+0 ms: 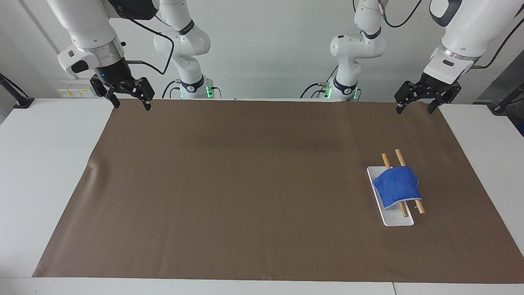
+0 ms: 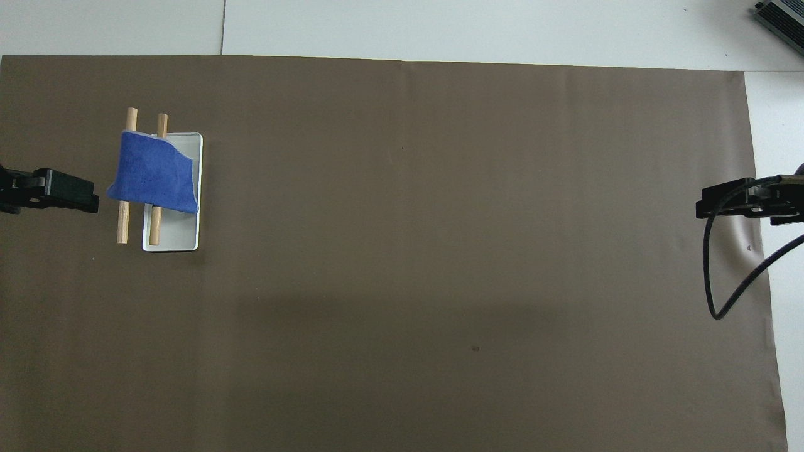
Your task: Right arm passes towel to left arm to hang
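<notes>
The blue towel (image 1: 398,186) hangs draped over two wooden rods (image 1: 385,159) of a small rack with a white base (image 1: 399,221), toward the left arm's end of the table; it also shows in the overhead view (image 2: 152,179). My left gripper (image 1: 414,107) is open and empty, up in the air over the mat at the left arm's end, well apart from the towel; its tip shows in the overhead view (image 2: 69,196). My right gripper (image 1: 132,104) is open and empty over the mat's edge at the right arm's end (image 2: 722,206).
A brown mat (image 1: 245,184) covers most of the white table (image 1: 37,164). A black cable (image 2: 713,276) hangs in a loop from the right arm over the mat's edge. A dark device (image 2: 779,16) sits at the table's corner farthest from the robots.
</notes>
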Motion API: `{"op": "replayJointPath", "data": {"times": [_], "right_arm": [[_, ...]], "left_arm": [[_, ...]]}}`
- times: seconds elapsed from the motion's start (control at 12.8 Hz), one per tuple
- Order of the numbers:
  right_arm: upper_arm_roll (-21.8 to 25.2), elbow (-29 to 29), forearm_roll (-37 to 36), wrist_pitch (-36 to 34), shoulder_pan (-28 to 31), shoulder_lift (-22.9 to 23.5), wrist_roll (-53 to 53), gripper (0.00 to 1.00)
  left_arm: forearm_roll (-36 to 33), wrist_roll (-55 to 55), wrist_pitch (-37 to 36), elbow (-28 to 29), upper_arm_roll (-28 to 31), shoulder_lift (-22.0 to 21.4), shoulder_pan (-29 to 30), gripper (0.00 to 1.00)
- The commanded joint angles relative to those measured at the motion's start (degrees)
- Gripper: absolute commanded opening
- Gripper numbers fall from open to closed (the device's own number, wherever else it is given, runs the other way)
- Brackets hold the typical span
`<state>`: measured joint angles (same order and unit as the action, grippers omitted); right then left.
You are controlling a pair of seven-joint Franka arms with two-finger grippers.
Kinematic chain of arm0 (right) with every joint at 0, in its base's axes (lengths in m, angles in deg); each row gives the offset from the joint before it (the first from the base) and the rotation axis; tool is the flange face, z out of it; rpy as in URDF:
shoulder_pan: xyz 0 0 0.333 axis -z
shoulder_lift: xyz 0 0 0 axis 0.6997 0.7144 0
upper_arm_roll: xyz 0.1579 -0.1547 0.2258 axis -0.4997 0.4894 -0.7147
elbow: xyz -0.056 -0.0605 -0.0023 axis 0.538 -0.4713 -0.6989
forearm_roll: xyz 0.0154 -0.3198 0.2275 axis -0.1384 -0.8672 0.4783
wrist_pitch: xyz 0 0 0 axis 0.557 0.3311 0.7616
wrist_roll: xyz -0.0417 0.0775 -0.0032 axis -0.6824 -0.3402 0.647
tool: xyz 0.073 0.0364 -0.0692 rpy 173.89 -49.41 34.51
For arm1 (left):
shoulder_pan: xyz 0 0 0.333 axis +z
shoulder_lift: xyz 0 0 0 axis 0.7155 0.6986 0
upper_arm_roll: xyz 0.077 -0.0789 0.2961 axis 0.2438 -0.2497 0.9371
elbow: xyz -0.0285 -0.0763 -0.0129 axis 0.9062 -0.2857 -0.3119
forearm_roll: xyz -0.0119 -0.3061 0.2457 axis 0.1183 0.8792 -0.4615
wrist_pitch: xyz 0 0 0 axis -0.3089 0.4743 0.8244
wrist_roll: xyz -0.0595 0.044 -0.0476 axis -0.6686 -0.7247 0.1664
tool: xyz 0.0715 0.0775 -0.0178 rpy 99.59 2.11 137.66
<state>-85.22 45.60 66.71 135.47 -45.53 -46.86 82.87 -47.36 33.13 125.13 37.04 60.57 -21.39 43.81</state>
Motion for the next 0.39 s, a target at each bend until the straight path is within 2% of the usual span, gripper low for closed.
{"op": "replayJointPath", "data": {"times": [0.0, 0.31], "right_arm": [[-0.4, 1.7, -0.6, 0.9, 0.6, -1.1, 0.6, 1.00], [-0.3, 1.7, -0.6, 1.2, 0.9, -1.1, 0.8, 1.00]], "left_arm": [[-1.9, 0.9, 0.5, 0.0, 0.0, -0.3, 0.2, 1.00], [-2.0, 0.9, 1.1, 0.5, 0.0, -0.7, 0.2, 1.00]]}}
